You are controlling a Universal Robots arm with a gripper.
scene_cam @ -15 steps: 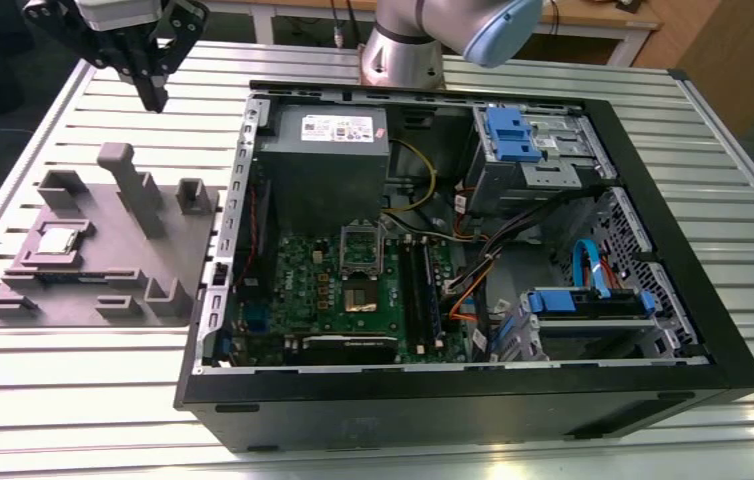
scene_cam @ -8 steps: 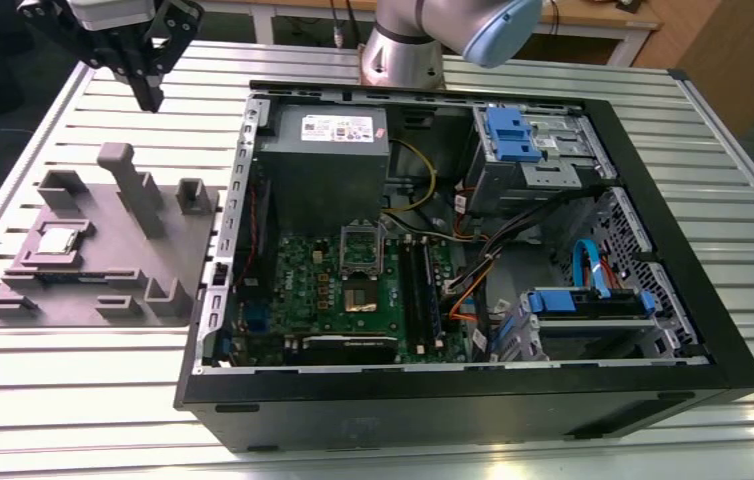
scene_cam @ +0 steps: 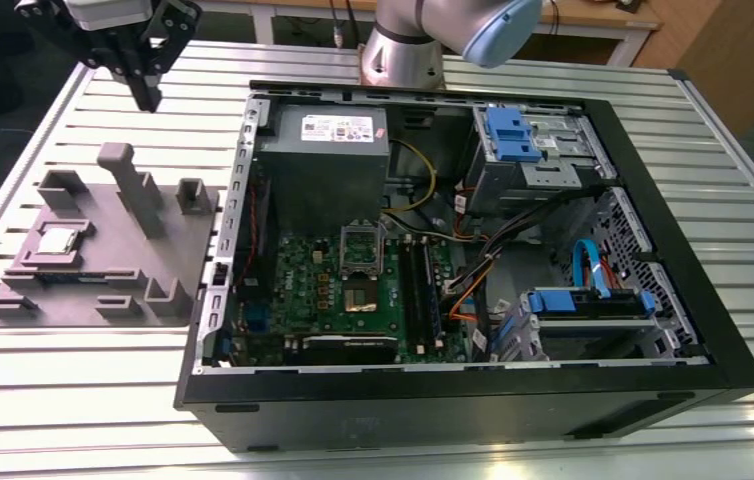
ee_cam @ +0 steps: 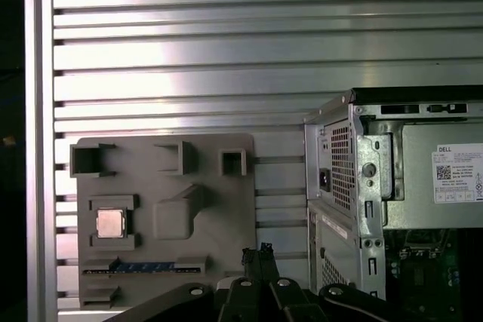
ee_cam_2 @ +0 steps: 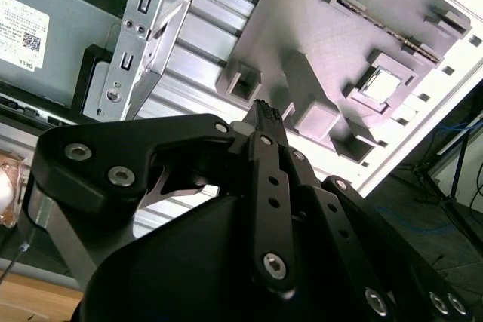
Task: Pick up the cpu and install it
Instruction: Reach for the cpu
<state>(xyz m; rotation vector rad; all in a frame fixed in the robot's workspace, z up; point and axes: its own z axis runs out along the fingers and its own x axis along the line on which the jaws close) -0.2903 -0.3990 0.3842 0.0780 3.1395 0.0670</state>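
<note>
The cpu point(scene_cam: 57, 243) sits in a small square pocket on the grey tray point(scene_cam: 190, 250) (the tray lies on the table point(scene_cam: 84, 400), right beside the open computer case point(scene_cam: 484, 405)). The gripper point(scene_cam: 150, 98) hangs in the air above the table, well apart from the cpu. Its fingers point(ee_cam_2: 268, 156) are pressed together, with nothing in them.

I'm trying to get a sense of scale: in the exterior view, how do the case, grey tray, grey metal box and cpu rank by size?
1. Case
2. Grey tray
3. Grey metal box
4. Cpu, by far the smallest, resting in the tray
</note>
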